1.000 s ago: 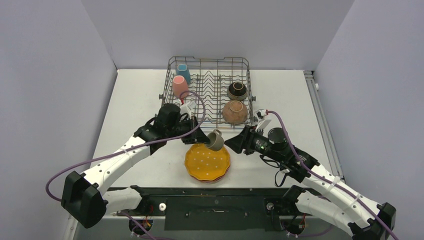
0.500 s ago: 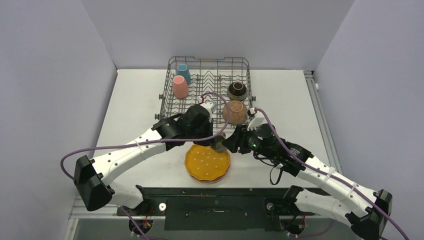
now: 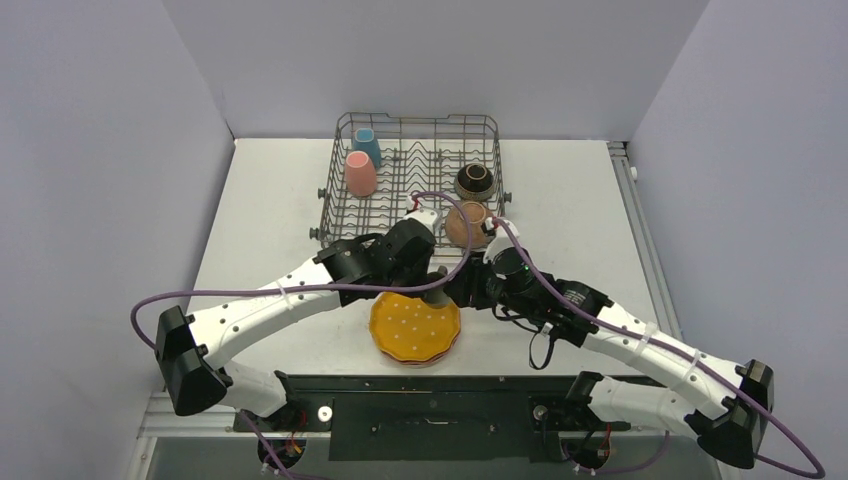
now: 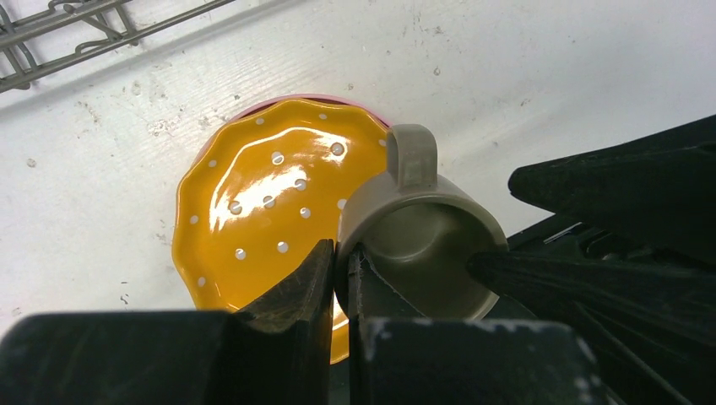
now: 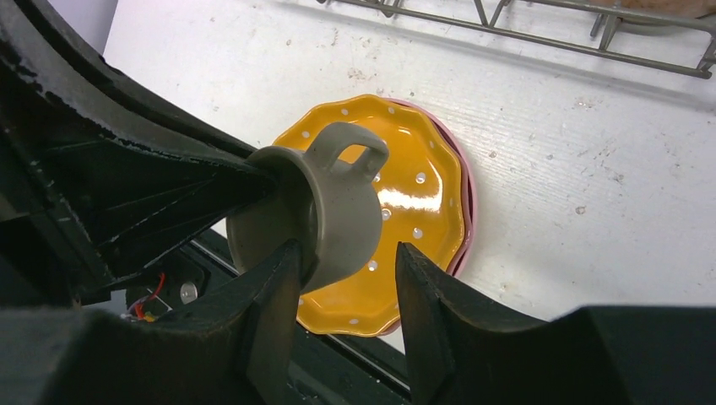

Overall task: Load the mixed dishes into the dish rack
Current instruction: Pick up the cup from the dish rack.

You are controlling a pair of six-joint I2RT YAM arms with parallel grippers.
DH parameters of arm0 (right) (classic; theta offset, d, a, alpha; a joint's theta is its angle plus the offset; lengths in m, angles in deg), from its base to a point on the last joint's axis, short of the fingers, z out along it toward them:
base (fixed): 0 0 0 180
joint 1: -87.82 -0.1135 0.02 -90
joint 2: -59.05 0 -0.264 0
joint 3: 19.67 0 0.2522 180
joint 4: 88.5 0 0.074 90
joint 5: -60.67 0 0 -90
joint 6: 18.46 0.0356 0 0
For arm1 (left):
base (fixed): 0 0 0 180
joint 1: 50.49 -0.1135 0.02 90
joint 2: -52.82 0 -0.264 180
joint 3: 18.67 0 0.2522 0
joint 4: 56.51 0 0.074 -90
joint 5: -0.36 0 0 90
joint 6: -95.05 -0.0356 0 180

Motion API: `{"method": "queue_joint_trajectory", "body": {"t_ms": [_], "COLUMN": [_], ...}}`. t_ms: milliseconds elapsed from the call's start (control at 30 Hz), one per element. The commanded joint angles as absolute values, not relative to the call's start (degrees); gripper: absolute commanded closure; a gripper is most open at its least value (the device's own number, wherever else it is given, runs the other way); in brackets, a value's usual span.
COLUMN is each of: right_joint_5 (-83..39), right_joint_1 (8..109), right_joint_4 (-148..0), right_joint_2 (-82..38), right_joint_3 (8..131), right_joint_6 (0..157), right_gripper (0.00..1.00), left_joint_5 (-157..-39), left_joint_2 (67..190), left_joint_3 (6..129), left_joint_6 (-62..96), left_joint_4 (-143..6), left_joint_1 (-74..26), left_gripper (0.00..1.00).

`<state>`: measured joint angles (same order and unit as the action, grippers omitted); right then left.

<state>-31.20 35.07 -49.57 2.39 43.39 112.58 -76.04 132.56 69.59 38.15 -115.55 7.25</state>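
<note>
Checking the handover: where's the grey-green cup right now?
Top view, centre: the grey-green cup hangs over the far edge of the orange dotted plate, in front of the dish rack, rim pinched by the left gripper, right gripper straddling its rim.

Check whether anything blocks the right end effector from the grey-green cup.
Nothing visible does: the right end effector, open, flanks the grey-green cup, which the left end effector pinches by its rim.
</note>
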Motion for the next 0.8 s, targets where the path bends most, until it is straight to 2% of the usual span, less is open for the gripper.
{"method": "queue_joint_trajectory", "body": {"t_ms": [0,200,300,433,600,667,767], "right_joint_5": [-35.2,-36.9,-38.1,-39.0,-38.8,-38.7,-38.8], "right_joint_1": [33.4,32.0,31.3,30.9,30.7,30.7,30.7], "right_joint_4": [-48.5,-47.3,-46.2,-45.4,-45.2,-45.3,-45.3], "right_joint_2": [0.9,-1.3,-2.6,-3.3,-4.0,-4.3,-4.3], "right_joint_3": [46.6,48.3,49.4,49.7,49.4,49.4,49.2], "right_joint_6": [112.7,112.8,112.7,112.7,112.8,112.9,112.9], "right_gripper": [0.60,0.61,0.66,0.77,0.99,1.00,1.00], "left_joint_5": [-73.7,-72.5,-71.9,-71.3,-71.7,-72.5,-74.0], "left_joint_2": [132.9,134.3,134.8,135.3,135.2,134.8,133.8], "left_joint_3": [73.5,75.1,75.8,76.0,75.8,75.4,74.6], "left_joint_6": [38.1,38.1,38.1,37.8,37.6,37.5,37.1], "left_joint_4": [-114.4,-115.0,-115.1,-115.6,-115.1,-114.2,-112.5], "left_joint_1": [8.6,10.3,11.0,11.3,11.5,11.5,11.5], "left_gripper": [1.00,1.00,1.00,1.00,0.99,0.91,0.72]}}
